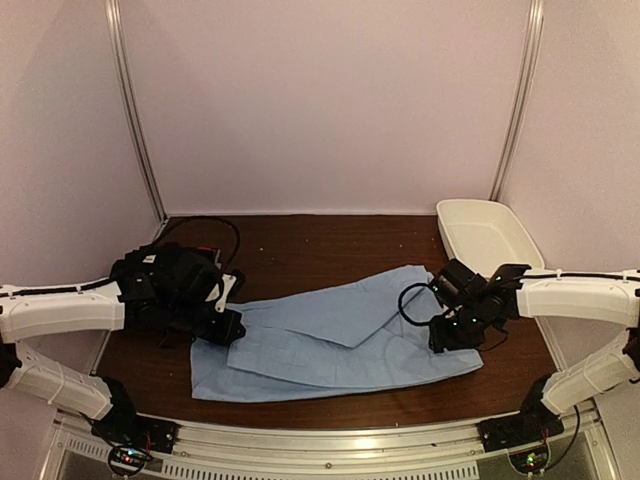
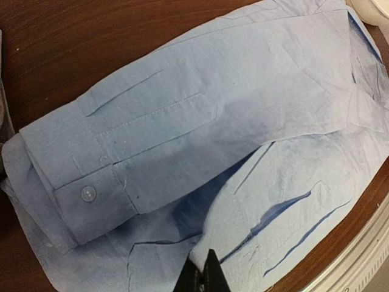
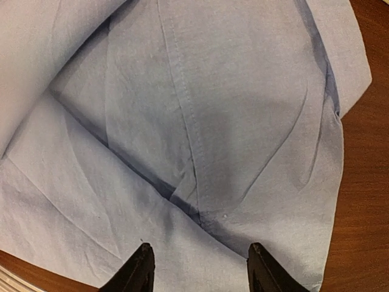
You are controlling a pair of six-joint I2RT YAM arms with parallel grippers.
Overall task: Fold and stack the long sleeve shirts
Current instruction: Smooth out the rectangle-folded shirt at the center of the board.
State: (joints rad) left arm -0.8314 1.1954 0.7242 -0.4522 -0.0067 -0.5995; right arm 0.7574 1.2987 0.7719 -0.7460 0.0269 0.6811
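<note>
One light blue shirt (image 1: 330,340) mid-table. Left gripper (image 2: 203,275) at its 9 o'clock end, jaws together, grip on cloth unclear. Right gripper (image 3: 197,267) over 3 o'clock end, jaws apart, holding nothing. White tub (image 1: 485,240) at table's 2 o'clock.

button-up shirt (image 1: 340,345): plain light blue | other shirt (image 1: 168,280): black | tub (image 1: 485,235): white | table (image 1: 330,245): dark brown

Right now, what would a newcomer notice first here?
The light blue shirt sprawls across the middle of the dark table, one cuffed sleeve folded over it. The left hand is shut at its left end, the right hand open over its right end. A white tub sits far right.
</note>
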